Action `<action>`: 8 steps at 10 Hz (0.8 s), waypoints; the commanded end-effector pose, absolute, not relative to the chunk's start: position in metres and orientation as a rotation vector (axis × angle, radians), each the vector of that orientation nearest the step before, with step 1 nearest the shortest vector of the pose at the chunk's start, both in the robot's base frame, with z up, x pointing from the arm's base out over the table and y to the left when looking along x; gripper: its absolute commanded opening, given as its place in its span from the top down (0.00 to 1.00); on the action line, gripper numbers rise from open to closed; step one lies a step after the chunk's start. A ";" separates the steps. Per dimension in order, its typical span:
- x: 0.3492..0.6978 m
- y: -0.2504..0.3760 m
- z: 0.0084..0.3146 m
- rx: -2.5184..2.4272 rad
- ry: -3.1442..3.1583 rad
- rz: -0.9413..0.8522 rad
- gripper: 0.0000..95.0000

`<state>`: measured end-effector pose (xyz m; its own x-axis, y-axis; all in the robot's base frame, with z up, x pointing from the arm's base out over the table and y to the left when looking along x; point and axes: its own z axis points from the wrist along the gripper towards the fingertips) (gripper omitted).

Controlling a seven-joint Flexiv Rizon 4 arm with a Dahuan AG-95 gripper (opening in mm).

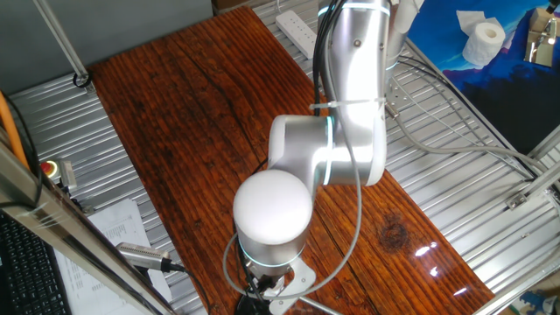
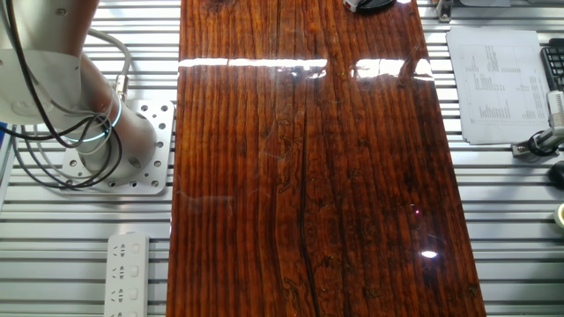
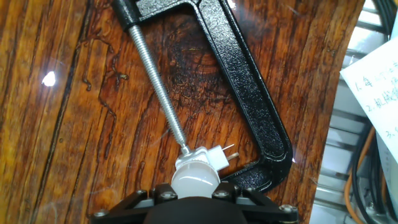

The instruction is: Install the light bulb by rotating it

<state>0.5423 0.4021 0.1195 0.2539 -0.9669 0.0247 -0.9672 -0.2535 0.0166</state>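
Operator: in your hand view the bulb (image 3: pixel 194 178) sits at 6 o'clock, on a white socket (image 3: pixel 205 157) pinned by the black clamp (image 3: pixel 249 106). Your gripper's (image 3: pixel 196 202) fingertips are out of sight; whether it is clenched cannot be told. The wooden board (image 2: pixel 308 176) carries glare.

Before me lies a glossy, dark red-brown wooden surface (image 2: pixel 308 176) streaked with bright light glare, set on a ribbed metal bench (image 2: pixel 502 220) where a white power strip (image 2: pixel 128 275) and a printed paper sheet (image 2: pixel 495 84) rest, with a toilet paper roll (image 1: pixel 482 42) on a blue surface beside it.
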 end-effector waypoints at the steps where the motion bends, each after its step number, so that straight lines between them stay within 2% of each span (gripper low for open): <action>1: 0.543 0.402 0.118 2.444 -1.931 0.015 0.60; 2: 0.543 0.402 0.118 2.420 -1.962 0.016 0.60; 3: 0.543 0.402 0.118 2.404 -1.983 0.018 0.80; 8: 0.545 0.403 0.118 2.333 -2.065 0.015 0.80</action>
<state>0.5429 0.4024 0.1194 0.1225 -0.9921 0.0257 -0.9924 -0.1222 0.0146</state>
